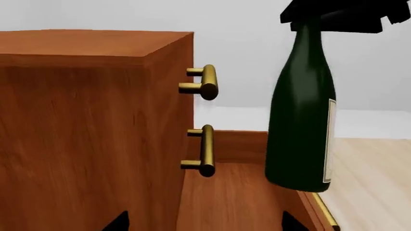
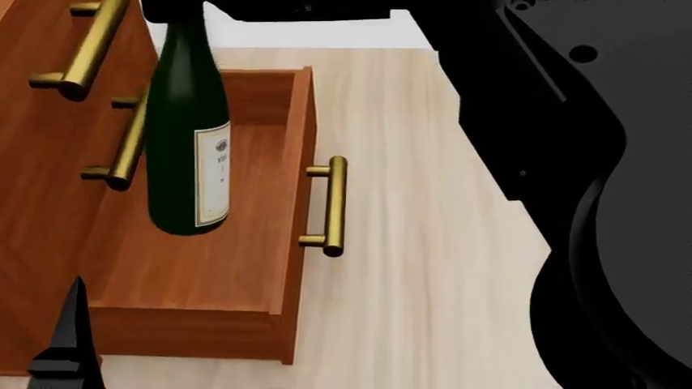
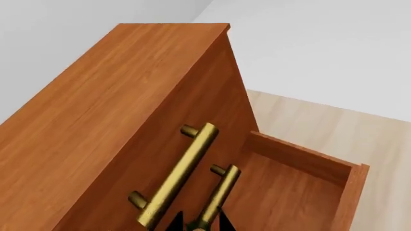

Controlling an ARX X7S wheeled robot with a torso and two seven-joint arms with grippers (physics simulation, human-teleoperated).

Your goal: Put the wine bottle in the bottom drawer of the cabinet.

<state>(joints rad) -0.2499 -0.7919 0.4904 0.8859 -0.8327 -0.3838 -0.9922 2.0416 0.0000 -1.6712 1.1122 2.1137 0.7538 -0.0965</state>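
Hanging upright over the open bottom drawer (image 2: 265, 312), wine bottle (image 2: 186, 138) gripped at neck by right fingers (image 2: 184, 8) (for lowering in); left fingers (image 2: 67, 352) state unclear

The right arm (image 2: 540, 121) is seen in the head view as a bulky black mass reaching forward and across toward the upper left. Its gripper (image 2: 178, 10) is closed on the neck of the wine bottle (image 2: 190, 130), which is held upright. Of the left gripper (image 2: 67, 348), only dark fingertips are seen at the lower left; its state cannot be judged.
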